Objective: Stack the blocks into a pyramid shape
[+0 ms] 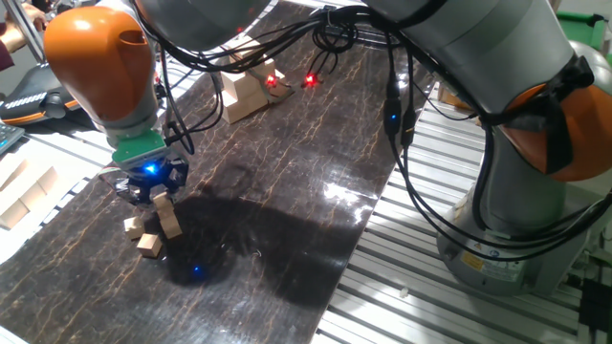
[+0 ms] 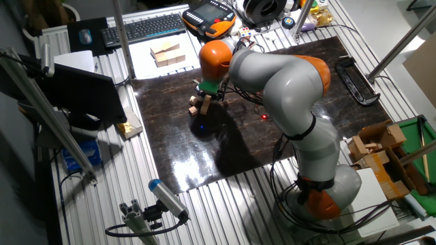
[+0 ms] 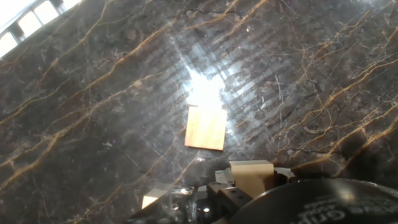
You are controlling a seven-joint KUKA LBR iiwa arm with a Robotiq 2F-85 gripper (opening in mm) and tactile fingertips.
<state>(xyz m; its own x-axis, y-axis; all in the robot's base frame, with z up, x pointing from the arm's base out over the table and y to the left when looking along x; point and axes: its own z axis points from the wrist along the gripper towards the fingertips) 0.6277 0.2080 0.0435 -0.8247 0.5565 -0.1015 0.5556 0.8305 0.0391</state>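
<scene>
My two-finger gripper hangs low over the dark, gold-veined marble-patterned table mat, near its left edge in one fixed view, and it is clenched on one small light-tan wooden cube, which sits between my fingers on top of another block. In the hand view that held cube shows at the bottom of the frame, right against my fingers.

Close under me lie two more plain tan wooden cubes, one beside the gripper and one a little nearer the camera; they sit loose and skewed, not lined up. The hand view shows a single flat-lying cube on the mat ahead of my fingers, apart from the one I carry. The other fixed view shows this same small cluster of blocks under my hand, too small to count there.

At the far end of the mat stands another small group of tan wooden blocks, well apart from me.

As I judge it, the pyramid is barely begun: no tidy base row is visible and only the held cube is stacked, on a block below it. Gathering the blocks, laying a base and building the upper tiers all remain.
</scene>
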